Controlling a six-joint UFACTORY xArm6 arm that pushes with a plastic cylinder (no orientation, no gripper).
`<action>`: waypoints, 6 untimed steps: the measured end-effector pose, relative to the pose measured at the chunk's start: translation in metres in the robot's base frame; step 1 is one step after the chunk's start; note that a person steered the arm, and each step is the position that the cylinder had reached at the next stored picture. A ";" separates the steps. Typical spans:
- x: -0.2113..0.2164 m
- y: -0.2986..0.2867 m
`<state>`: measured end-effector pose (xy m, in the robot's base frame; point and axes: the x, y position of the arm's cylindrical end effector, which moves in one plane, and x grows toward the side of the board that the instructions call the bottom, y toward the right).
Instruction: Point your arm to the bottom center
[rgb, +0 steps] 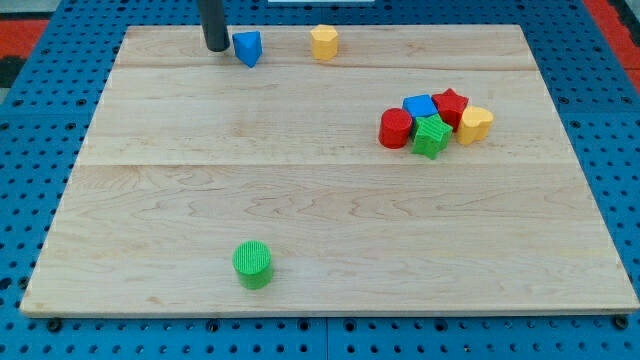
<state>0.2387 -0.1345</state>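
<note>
A pale wooden board (300, 210) lies on a blue perforated table top (30, 150), filling most of the frame. At the upper left, the straight dark rod comes down from the top edge, which cuts off its upper length; my tip (216, 48) rests on the board just left of a blue wedge-like block (247, 47), very near it, though contact cannot be confirmed. The rod ends plainly, with nothing that could grasp, and it holds no block.

Lower left of centre, a green ribbed cylinder (252, 264) stands alone near the board's bottom edge, well apart from everything else. The bottom centre of the board lies just right of that cylinder and far from my tip.

At the upper centre sits a yellow block of roughly hexagonal shape (323, 42).

At the right, five blocks crowd together: a red cylinder (396, 128), a green star-shaped block (431, 137), a blue cube (419, 105) behind them, a red star-like block (450, 106), partly hidden, and a yellow heart-like block (475, 124) at the right end.
</note>
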 end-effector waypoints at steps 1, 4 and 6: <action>0.007 0.056; 0.081 0.091; 0.271 0.176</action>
